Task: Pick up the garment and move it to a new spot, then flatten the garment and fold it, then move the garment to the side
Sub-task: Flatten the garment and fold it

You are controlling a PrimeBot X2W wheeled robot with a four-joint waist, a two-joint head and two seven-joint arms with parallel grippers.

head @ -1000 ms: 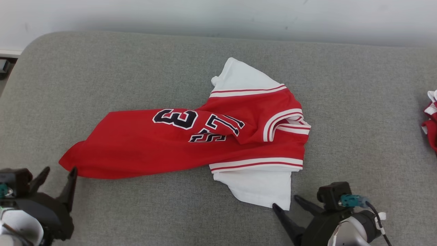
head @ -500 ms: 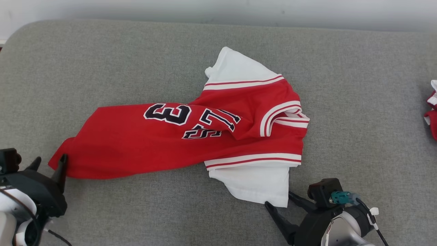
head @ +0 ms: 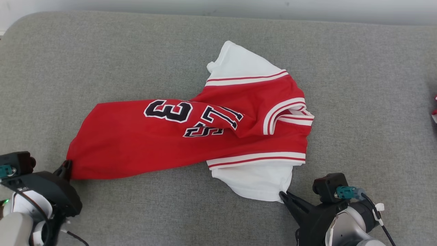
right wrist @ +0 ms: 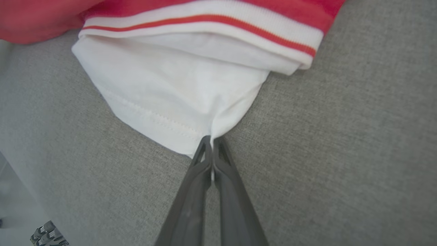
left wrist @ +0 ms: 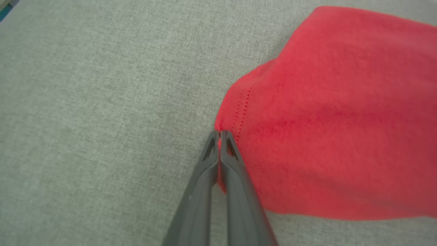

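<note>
The garment is a red jersey with white sleeves, striped trim and black number 3, lying crumpled across the grey cushion. My left gripper is shut on the red hem corner at the garment's left end; in the left wrist view the closed fingers pinch the red hem at the gripper. My right gripper is shut on the corner of the near white sleeve; the right wrist view has the white sleeve puckered where the gripper clamps it.
The grey cushion spreads wide on all sides, with a pale wall strip along its far edge. Another red and white piece of cloth pokes in at the right edge.
Both grippers went from open beside the garment to shut on it: the left on the red hem corner, the right on the white sleeve corner. The head camera shifted a little.
</note>
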